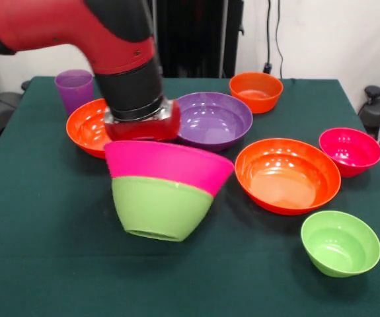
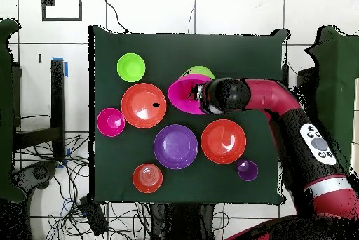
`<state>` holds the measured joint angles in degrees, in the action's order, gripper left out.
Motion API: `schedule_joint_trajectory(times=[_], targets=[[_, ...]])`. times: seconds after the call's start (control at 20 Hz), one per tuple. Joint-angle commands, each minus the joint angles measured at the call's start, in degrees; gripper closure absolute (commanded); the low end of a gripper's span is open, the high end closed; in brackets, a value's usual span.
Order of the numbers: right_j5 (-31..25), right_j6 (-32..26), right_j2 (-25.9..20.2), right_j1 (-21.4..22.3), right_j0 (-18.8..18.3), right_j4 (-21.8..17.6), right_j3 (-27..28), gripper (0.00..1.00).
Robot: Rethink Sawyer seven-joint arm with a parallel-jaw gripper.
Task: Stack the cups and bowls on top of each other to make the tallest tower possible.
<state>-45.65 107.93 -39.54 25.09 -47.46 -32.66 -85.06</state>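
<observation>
Tower (image 1: 163, 188) of pink on green bowl tilts under the arm (image 1: 127, 72); gripper's state untellable

Glossy plastic bowls (image 1: 287, 175); matt green cloth table (image 1: 44, 251).

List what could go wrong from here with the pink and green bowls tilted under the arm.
1. The hot pink bowl, nested over the lime green bowl, is tilted; the pair could tip over or slide apart.
2. The arm's end sits close to the left orange bowl and purple bowl; a sideways move may knock them.
3. The gripper's state can't be told, so a firm hold on the pair can't be counted on.
</observation>
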Motion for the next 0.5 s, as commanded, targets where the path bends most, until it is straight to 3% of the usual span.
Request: schedule_joint_trajectory(times=[0.05, 0.5], targets=[[-9.12, -25.71, -4.08, -7.18, -0.27, -1.52, 10.01, 0.0], [-8.24, -28.02, -4.12, -10.03, 0.59, -2.63, 13.12, 0.0]])
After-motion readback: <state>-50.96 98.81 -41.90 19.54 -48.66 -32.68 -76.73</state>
